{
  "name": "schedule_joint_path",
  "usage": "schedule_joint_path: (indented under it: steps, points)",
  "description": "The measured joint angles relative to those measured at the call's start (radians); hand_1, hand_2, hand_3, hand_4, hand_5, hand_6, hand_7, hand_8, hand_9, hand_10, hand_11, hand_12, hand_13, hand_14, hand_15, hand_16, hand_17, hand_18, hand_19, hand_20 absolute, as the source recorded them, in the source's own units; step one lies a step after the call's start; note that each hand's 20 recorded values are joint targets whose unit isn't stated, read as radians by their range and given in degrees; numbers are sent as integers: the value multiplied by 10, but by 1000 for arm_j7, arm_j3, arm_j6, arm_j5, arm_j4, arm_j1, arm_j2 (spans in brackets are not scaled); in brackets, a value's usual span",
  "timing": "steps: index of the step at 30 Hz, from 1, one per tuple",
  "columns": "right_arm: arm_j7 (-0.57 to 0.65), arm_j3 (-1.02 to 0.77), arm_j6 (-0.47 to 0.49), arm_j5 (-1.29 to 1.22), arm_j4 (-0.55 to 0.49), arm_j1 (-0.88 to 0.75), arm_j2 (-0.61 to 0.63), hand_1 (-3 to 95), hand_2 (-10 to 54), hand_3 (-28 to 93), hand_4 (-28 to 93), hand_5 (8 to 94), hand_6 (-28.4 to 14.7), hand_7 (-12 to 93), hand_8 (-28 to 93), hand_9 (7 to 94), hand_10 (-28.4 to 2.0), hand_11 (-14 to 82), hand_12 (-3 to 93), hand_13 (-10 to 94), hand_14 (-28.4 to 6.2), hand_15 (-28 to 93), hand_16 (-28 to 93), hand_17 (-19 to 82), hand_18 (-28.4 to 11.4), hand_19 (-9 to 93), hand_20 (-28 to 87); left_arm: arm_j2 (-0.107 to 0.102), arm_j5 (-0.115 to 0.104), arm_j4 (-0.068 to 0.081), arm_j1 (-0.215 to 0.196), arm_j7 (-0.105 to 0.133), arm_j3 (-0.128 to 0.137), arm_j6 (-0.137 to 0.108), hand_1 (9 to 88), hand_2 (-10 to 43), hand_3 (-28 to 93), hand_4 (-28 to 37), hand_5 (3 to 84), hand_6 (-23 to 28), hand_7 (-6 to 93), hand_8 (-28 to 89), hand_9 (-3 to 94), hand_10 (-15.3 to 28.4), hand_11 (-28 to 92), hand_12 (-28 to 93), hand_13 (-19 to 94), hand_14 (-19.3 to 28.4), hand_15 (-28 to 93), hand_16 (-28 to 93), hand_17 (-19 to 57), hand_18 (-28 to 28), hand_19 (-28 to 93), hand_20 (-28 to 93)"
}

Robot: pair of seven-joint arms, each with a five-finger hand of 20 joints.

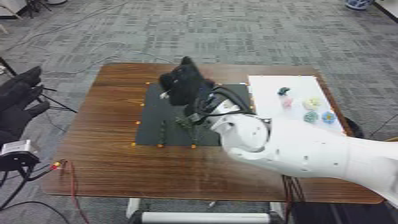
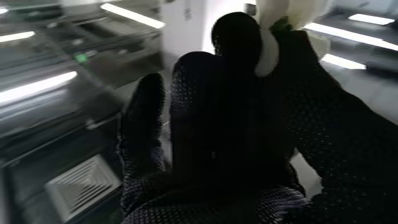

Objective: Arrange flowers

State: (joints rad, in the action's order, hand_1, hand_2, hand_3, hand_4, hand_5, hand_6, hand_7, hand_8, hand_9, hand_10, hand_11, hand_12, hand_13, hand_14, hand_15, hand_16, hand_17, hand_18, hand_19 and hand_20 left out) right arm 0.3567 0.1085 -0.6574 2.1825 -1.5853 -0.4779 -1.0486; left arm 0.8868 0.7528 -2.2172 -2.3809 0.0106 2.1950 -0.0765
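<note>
1. Your right hand (image 1: 185, 82) is above the dark mat (image 1: 151, 116), with thumb and fingers pinching a white flower (image 2: 306, 15) near the fingertips.
2. Beneath and beside that arm, slim green stems (image 1: 162, 131) lie on the mat; you can't tell from here whether any bloom is joined to them.
3. On the white board (image 1: 266, 83) to the right sit a pink flower (image 1: 287, 102), a yellow flower (image 1: 312, 103) and a blue flower (image 1: 329, 117), apparently awaiting their turn.
4. Your left hand (image 1: 19, 100) waits beyond the counter (image 1: 98, 155), fingers relaxed. Judging by this, you're partway: the white one needs placing, then the rest.
</note>
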Motion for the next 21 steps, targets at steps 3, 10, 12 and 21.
schedule_joint_path:
  steps: [3, 10, 12, 21]
  points:
    - [6, 78, 2, -2, 15, 24, -61, 456, -95, 869, -283, 733, 57, 528, -76, 819, -50, 202, 505, 610, -35, 613, 477, 209, -175, 724, 532, -20, -1, 14, 21, 0, -6, -1, 231, -68, 683, -283, 180, 14, 177, -94, 101, 69, 77, 201, 4, 80, 225, 3, -182, 173, 325, 92]
    - [-2, 54, 31, 5, 65, -29, -147, 459, -95, 864, -283, 748, 62, 510, -93, 825, -51, 188, 496, 599, -41, 636, 509, 212, -173, 738, 541, -130, -4, 103, 160, -18, -124, 13, 230, -68, 681, -283, 180, 14, 173, -92, 101, 68, 76, 200, 4, 80, 224, 4, -182, 173, 325, 92]
    - [0, 69, 36, 9, 96, -30, -169, 460, -95, 863, -283, 752, 63, 504, -97, 826, -51, 186, 495, 597, -42, 641, 508, 212, -173, 739, 542, -169, -6, 135, 226, -26, -185, 24, 231, -67, 681, -283, 180, 15, 172, -91, 100, 68, 76, 201, 4, 80, 223, 4, -184, 174, 327, 93]
    - [46, 134, 58, 26, 178, -17, -229, 466, -95, 849, -283, 768, 67, 478, -108, 837, -40, 152, 480, 583, -42, 659, 500, 212, -171, 739, 541, -307, -8, 228, 568, -64, -499, 132, 229, -66, 683, -283, 178, 14, 170, -89, 96, 67, 72, 205, 2, 80, 219, 7, -184, 173, 326, 92]
